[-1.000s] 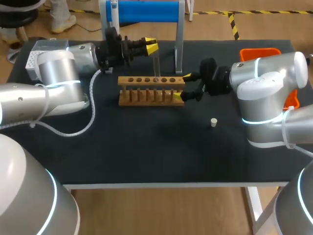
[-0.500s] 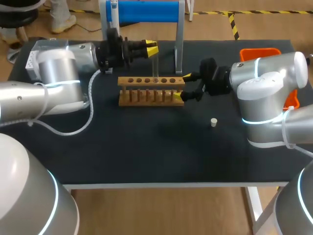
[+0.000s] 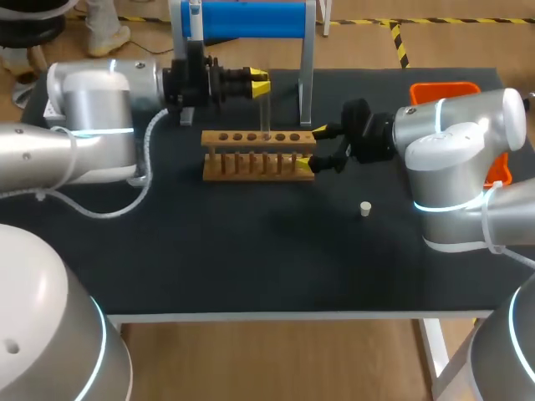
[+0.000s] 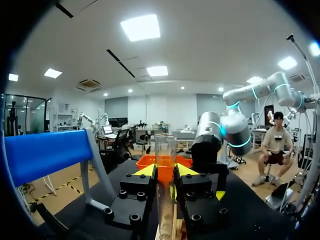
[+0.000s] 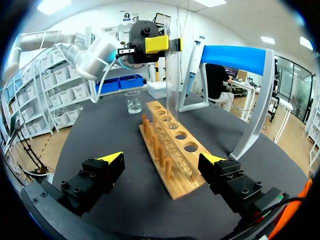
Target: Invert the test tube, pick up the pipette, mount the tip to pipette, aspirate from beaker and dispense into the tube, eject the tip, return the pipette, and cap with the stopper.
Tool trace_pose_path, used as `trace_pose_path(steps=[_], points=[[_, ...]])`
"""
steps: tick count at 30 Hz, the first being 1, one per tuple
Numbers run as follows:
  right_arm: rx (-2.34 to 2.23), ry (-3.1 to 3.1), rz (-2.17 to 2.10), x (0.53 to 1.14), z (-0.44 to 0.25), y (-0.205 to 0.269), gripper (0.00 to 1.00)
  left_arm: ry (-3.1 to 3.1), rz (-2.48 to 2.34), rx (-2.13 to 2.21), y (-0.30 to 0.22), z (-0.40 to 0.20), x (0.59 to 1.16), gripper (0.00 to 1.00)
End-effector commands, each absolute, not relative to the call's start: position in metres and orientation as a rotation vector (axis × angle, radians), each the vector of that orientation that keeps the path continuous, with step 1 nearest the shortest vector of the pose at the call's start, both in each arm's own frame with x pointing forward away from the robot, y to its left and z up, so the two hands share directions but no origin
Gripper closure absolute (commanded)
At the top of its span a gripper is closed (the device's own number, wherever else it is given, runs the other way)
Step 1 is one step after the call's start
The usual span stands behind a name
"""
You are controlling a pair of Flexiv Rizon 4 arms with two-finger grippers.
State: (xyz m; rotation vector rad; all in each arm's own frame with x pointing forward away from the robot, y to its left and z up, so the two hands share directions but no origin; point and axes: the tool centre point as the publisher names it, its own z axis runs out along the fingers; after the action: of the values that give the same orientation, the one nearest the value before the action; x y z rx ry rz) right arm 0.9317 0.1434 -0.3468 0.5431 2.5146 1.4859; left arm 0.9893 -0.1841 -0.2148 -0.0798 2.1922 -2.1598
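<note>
One upright test tube (image 4: 165,145), its base at a hole of the rack, is pinched in the left gripper (image 4: 165,174), arm level from 9 o'clock. The right gripper (image 3: 314,149) gapes astride the rack (image 3: 251,154) at its 3 o'clock end.

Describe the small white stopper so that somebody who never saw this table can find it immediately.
Find the wooden rack in the middle of the black table. Go from its right end toward the front edge, past the right gripper: the stopper stands alone on bare tabletop. It is the one tiny white piece there, touching nothing.
</note>
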Motion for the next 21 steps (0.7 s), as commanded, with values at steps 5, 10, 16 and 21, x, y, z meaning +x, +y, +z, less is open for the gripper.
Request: trace_pose_path(steps=[5, 10, 16, 21], points=[[0.543, 2.514, 1.486, 0.9312, -0.3467, 0.1429, 0.00, 2.216, -2.125, -0.089, -0.1829, -0.2153, 0.9899, 1.00], [0.543, 2.514, 1.486, 0.9312, -0.3467, 0.1429, 0.00, 2.205, -2.120, -0.091, -0.1851, -0.2186, 0.9909, 1.00], [0.543, 2.514, 1.486, 0.9312, -0.3467, 0.1429, 0.00, 2.195, -2.125, -0.093, -0.1871, -0.2223, 0.9920, 1.00], [0.543, 2.514, 1.486, 0.9312, -0.3467, 0.1429, 0.00, 2.192, -2.122, -0.089, -0.1881, -0.2228, 0.9928, 1.00]])
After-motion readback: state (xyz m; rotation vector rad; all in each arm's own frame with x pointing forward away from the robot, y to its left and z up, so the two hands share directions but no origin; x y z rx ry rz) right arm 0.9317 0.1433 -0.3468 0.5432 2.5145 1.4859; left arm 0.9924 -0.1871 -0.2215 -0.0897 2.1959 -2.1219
